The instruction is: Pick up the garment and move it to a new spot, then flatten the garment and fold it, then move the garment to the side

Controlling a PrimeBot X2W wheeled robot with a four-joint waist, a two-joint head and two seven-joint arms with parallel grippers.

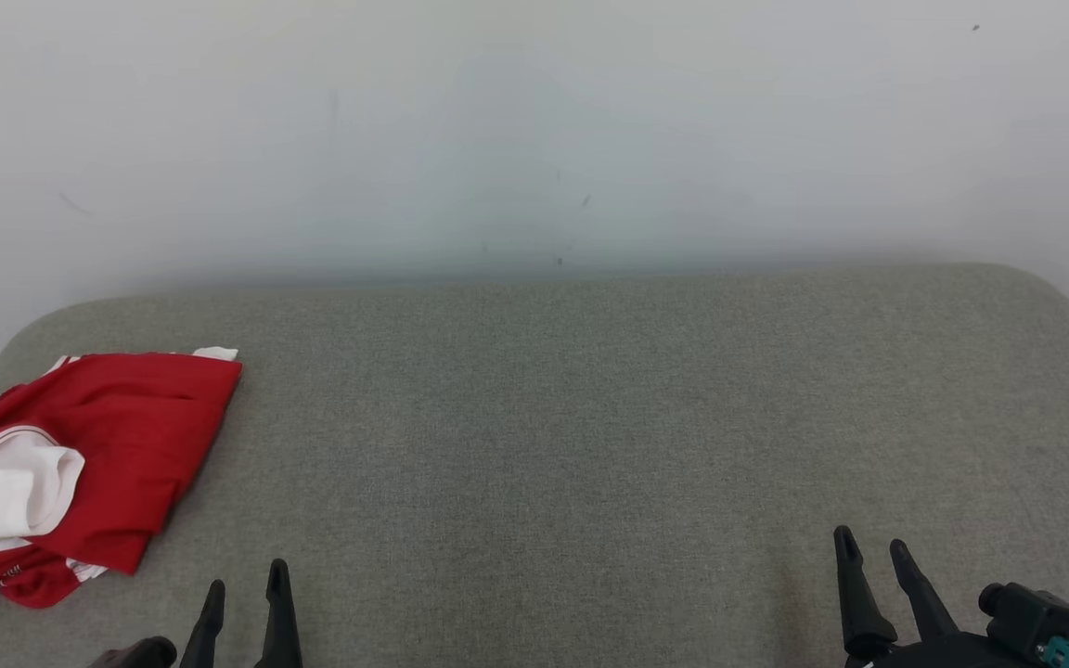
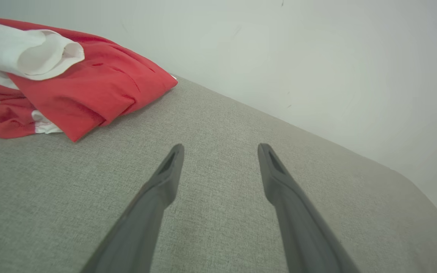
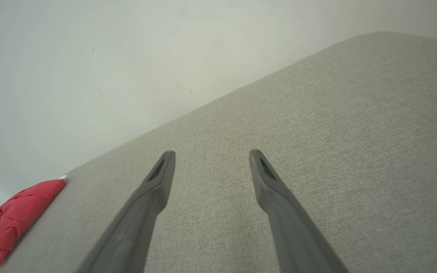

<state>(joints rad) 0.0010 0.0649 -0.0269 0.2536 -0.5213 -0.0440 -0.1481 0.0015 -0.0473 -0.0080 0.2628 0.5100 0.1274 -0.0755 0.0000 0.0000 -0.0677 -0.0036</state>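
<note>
Both hands sit at the near edge of the surface [image 1: 544, 417], a wide slab covered in grey woven cloth with rounded far corners. The left hand [image 1: 247, 575] is toward the surface's left end. Its two dark fingers are spread apart and point away across the cloth. In the left wrist view those fingers [image 2: 165, 178] stand well apart, with bare grey weave showing in the gap between them. Their tips do not touch the surface. The right hand [image 1: 869, 538] is toward the surface's right end, with its fingers parted as well. The right wrist view shows the two fingers [image 3: 275, 189] wide apart over plain cloth. Behind this hand, at the surface's near right corner, sits its black wrist housing with a small teal part [image 1: 1068, 651].

The garment [image 1: 126, 436] lies at the left end of the surface. It is red with white trim, loosely folded into a rumpled stack, and its left side runs past the surface's left edge in the head view. A white sleeve [image 1: 6, 492], rolled so that its open mouth shows, rests on top of the red layers. A small white corner pokes out at the side of the stack nearest the surface's far edge. The lowest fold carries some print, too small to read. The stack is apart from the left hand and well apart from the right hand.

A pale wall [image 1: 534, 121] rises behind the far edge of the surface, with a few small dark specks on it.
</note>
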